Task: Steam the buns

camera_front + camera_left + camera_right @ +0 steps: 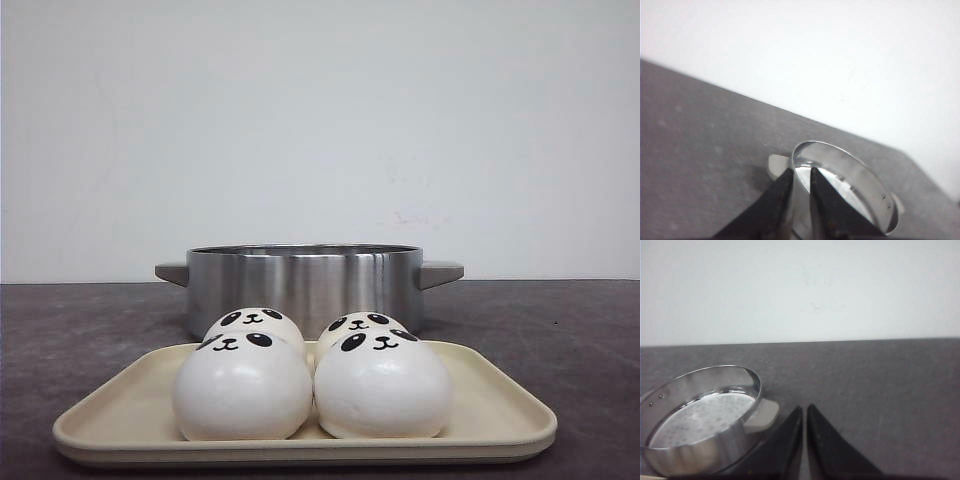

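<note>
Four white panda-faced buns sit together on a beige tray at the near edge of the table: front left, front right, back left, back right. Behind them stands a steel pot with two grey handles. Neither gripper shows in the front view. In the left wrist view my left gripper is empty, its fingers a narrow slit apart, above the table near the pot. My right gripper is shut and empty, beside the pot's handle.
The pot holds a perforated steamer plate and no buns. The table top is dark grey, with a white wall behind it. The pot's handles stick out left and right.
</note>
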`<action>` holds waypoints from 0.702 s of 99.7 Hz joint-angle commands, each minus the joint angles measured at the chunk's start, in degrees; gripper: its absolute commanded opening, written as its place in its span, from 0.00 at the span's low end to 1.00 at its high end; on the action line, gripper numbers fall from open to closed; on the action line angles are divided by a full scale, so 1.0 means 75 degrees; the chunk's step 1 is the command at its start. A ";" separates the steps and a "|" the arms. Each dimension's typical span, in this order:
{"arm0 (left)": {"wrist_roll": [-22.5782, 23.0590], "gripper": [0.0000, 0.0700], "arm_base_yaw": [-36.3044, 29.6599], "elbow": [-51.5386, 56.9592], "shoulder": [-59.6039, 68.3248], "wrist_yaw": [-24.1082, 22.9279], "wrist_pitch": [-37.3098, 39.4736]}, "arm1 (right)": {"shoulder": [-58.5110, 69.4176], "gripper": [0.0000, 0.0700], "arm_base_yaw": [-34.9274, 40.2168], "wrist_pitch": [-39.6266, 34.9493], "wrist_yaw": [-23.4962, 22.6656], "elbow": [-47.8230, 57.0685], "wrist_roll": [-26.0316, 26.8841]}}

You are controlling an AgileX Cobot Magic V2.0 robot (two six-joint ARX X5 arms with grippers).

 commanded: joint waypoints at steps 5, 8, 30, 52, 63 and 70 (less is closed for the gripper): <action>0.1241 0.02 0.0003 0.1378 0.1000 0.0050 -0.0769 | 0.0764 0.01 0.0032 -0.0198 -0.0350 0.1303 -0.0478; 0.1335 0.02 0.0003 0.1714 0.1259 0.0052 -0.0889 | 0.0962 0.01 0.0032 -0.0277 -0.0484 0.1612 -0.0481; 0.1408 0.25 -0.0152 0.3072 0.2404 0.0073 -0.1003 | 0.1958 0.12 0.0032 -0.0557 -0.1390 0.2906 -0.0455; 0.1402 0.90 -0.0597 0.3104 0.2363 0.0082 -0.1256 | 0.2573 0.95 0.0093 -0.0458 -0.2582 0.3005 0.0755; 0.1402 0.90 -0.0994 0.3104 0.2346 0.0079 -0.1443 | 0.2990 0.95 0.0423 -0.0149 -0.2736 0.3040 0.1026; 0.1402 0.90 -0.1285 0.3104 0.2349 0.0079 -0.1545 | 0.3407 0.95 0.0833 -0.0105 -0.2562 0.3156 0.1055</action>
